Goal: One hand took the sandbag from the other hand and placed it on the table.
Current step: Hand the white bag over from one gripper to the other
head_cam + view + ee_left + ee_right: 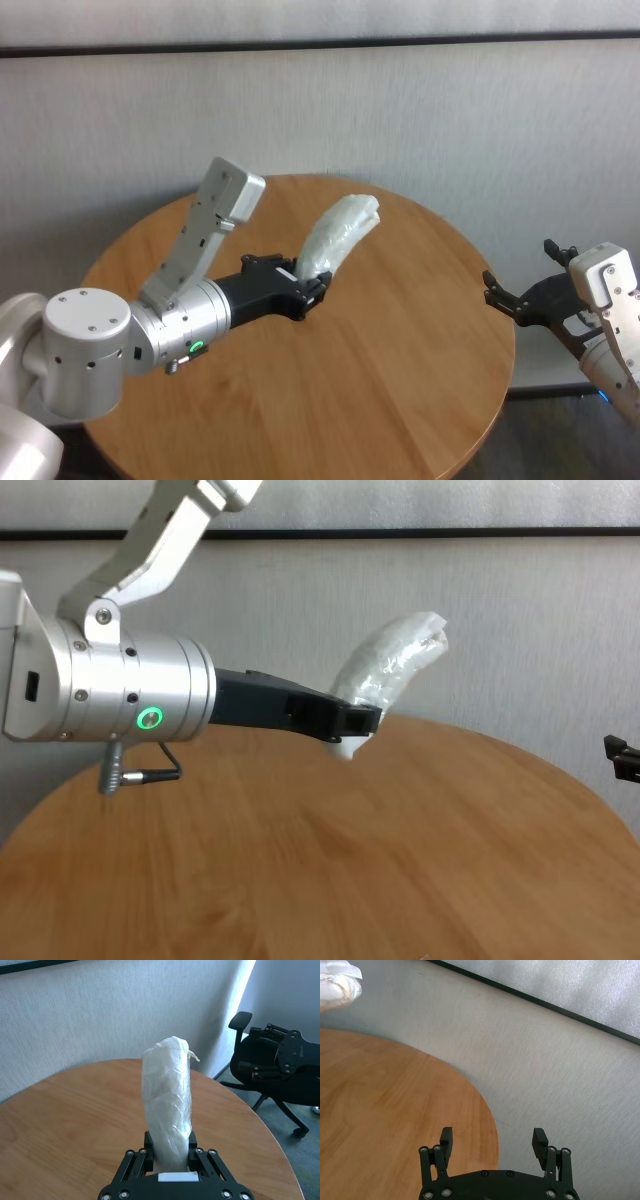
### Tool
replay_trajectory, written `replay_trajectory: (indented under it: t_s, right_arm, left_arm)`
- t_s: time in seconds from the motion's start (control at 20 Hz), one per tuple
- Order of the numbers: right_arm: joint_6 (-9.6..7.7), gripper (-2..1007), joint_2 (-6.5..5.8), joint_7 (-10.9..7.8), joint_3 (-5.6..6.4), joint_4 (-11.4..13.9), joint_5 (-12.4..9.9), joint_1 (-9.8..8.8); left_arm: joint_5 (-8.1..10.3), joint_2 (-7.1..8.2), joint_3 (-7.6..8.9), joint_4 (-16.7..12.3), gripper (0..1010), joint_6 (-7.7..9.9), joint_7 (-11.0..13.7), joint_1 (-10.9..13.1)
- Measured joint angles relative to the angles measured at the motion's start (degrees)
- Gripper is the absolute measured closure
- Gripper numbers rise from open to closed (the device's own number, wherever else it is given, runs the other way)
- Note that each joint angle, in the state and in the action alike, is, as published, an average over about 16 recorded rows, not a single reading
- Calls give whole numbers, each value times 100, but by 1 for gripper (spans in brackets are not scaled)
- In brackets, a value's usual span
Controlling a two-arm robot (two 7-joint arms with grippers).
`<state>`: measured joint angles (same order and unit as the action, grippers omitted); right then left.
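At the centre of the head view, the left black two-finger pincer (312, 291) with the green ring is clamped on the lower end of the soft white crinkled sandbag (341, 233), holding it raised above the round light-brown wooden bench (400, 380). The right black pincer (497, 294) hangs at the right edge, fingers apart, beside the bench rim.

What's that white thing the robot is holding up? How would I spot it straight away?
Start at the big round wooden table. Above its middle, the left gripper, on the silver arm with the green light, is shut on the sandbag at its lower end. It is a soft, lumpy, slightly curved white pouch pointing up, crinkled at the top; the right gripper waits open and empty off the table's edge.
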<state>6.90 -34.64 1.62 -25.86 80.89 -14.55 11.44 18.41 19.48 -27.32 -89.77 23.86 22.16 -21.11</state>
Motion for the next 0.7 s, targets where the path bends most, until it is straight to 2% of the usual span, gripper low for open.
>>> replay_trajectory:
  t_s: [0.7]
  right_arm:
    - [0,4,0,0,0,0,0,0]
  left_arm:
    - [54,49,-156,-88,620,188,15,-83]
